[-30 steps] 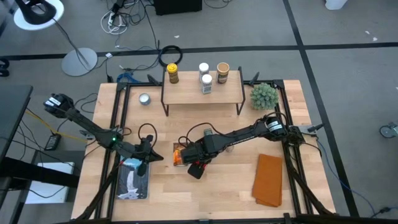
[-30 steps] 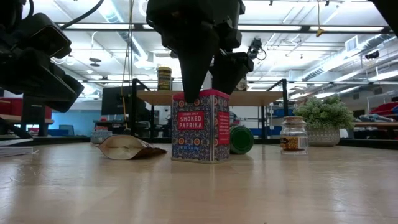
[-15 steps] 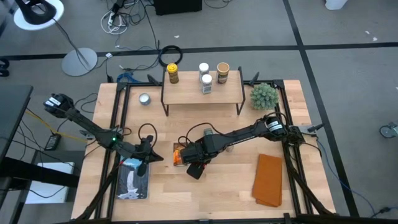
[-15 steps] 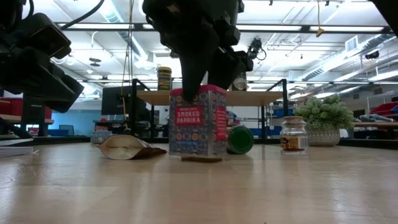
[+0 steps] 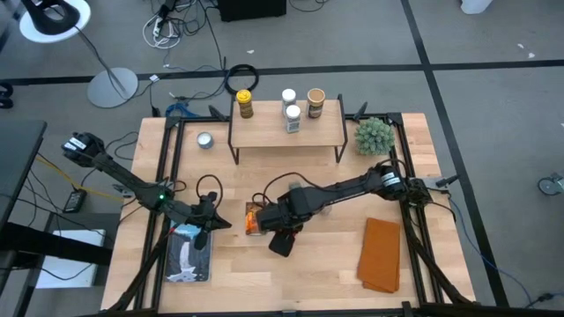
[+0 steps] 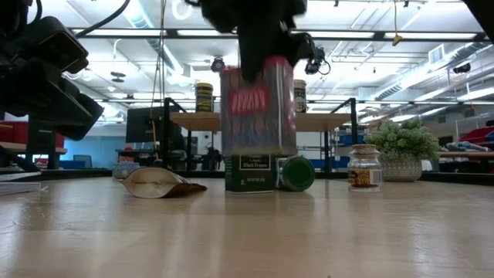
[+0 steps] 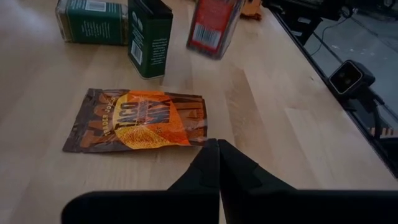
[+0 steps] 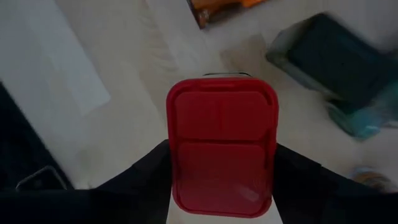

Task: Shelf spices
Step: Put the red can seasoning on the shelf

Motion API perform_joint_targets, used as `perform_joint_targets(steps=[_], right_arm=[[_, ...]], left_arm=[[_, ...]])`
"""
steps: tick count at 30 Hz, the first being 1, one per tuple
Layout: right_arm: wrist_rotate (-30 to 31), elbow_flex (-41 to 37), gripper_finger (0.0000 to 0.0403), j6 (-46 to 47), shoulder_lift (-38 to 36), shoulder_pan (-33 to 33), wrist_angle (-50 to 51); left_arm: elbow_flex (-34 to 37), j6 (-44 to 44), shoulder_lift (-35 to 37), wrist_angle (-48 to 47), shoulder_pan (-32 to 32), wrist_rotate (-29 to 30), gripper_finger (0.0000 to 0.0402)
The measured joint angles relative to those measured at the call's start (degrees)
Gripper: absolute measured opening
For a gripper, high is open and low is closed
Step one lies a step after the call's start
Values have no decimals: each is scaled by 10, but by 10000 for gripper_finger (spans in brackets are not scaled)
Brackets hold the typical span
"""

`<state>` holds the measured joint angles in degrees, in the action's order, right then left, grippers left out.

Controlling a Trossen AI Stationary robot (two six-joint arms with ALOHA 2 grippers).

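We read only "TACO" on the orange packet (image 7: 138,119) lying just ahead of the left gripper (image 7: 217,163).

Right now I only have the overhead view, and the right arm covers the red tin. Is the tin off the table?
Observer: Yes. In the low view the red tin hangs clear of the table, and the dark box shows below it.
Operator: Is the grip even?
Observer: The right wrist view shows the right pincer with one finger on each side of the tin, just below its lid.
Operator: And the left arm?
Observer: The left pincer is shut, hovering at the edge of the orange packet, which lies flat.
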<state>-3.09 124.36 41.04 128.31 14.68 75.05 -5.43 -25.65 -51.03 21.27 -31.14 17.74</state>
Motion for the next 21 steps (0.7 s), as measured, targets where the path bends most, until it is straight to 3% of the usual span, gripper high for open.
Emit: perform_joint_targets(steps=[5, 12, 21], right_arm=[[28, 108, 227, -41, -1, -4, 79], [69, 79, 219, -83, -78, -62, 117], [125, 79, 223, -292, -109, -161, 105]], left_arm=[[0, -3, 0, 1, 0, 1, 1], [0, 11, 1, 2, 42, 20, 1], [0, 59, 2, 3, 139, 2, 1]])
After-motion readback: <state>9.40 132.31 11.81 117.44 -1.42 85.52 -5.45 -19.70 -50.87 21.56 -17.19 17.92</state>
